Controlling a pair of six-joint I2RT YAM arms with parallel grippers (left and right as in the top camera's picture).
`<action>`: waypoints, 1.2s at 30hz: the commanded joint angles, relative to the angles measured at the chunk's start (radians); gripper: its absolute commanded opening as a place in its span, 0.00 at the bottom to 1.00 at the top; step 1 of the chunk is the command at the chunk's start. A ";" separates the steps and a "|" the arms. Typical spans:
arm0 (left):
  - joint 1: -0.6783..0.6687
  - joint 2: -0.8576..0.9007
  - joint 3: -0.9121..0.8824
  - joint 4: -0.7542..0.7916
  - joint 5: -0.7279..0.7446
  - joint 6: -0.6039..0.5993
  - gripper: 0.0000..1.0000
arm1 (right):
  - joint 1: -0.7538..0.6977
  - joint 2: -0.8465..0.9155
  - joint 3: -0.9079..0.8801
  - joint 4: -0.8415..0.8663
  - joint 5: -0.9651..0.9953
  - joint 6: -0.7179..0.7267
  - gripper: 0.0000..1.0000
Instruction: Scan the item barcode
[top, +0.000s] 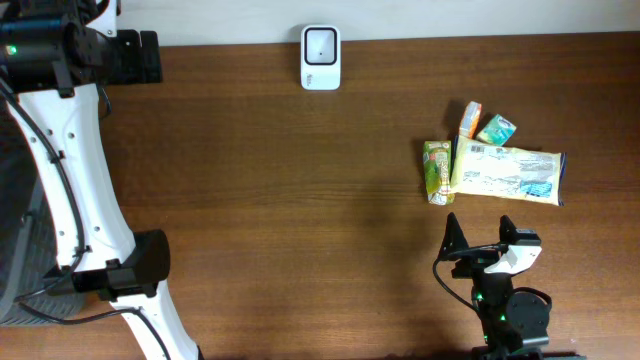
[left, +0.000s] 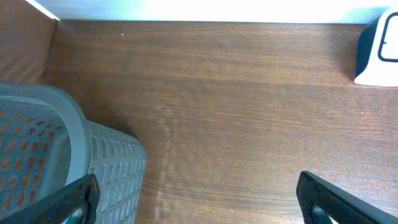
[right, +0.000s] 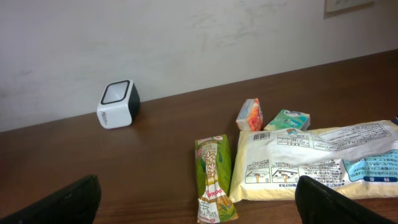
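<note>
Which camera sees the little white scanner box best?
The right wrist camera. It shows the whole scanner from the side, with its dark window on top and its white body. The overhead camera sees it whole too, but only the top. The left wrist camera catches just a piece at the right edge.

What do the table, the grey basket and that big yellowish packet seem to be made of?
The table looks like wood or a wood-look laminate: dark brown, visible grain, a slight sheen. The grey basket is likely moulded plastic: matte, with a regular grid of holes. The big packet is probably thin plastic film: glossy, creased and printed.
</note>
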 joint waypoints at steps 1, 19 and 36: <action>0.006 -0.011 0.008 -0.001 -0.004 -0.005 0.99 | -0.005 -0.008 -0.007 -0.005 -0.002 0.008 0.99; 0.052 -0.098 -0.043 -0.049 0.155 0.020 0.99 | -0.005 -0.008 -0.007 -0.005 -0.002 0.008 0.99; 0.052 -0.988 -1.304 0.537 0.181 -0.052 0.99 | -0.005 -0.008 -0.007 -0.005 -0.002 0.008 0.99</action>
